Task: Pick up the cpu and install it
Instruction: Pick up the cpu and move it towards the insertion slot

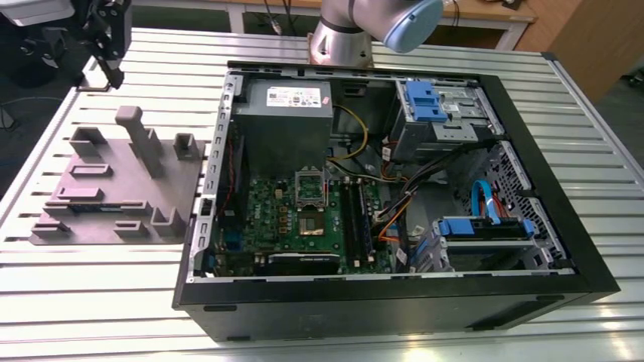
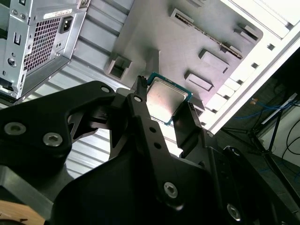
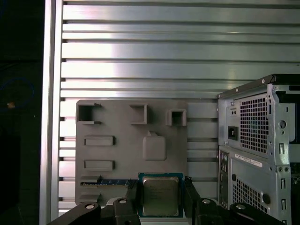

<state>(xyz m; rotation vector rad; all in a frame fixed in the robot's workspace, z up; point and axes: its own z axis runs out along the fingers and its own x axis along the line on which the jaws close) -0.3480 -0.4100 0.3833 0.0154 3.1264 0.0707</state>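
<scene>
In both wrist views the cpu (image 2: 165,102) (image 3: 160,199), a small square chip with a shiny metal top and a green rim, sits between my two black fingers. My gripper (image 2: 166,95) (image 3: 160,187) is shut on its opposite edges and holds it in the air above the grey fixture plate (image 3: 117,154) (image 2: 187,42). In the exterior view my gripper (image 1: 108,64) hangs over the table's far corner on the exterior view's left, away from the open computer case (image 1: 382,294). The green motherboard (image 1: 286,226) lies inside the case, with its socket (image 1: 311,223) showing.
The grey fixture plate (image 1: 111,188) with raised holders lies on the slatted metal table (image 1: 101,294) beside the case. Inside the case are a grey power supply (image 1: 286,113), blue drive brackets (image 1: 483,226), cables and a memory slot. The arm's base (image 1: 342,41) stands behind the case.
</scene>
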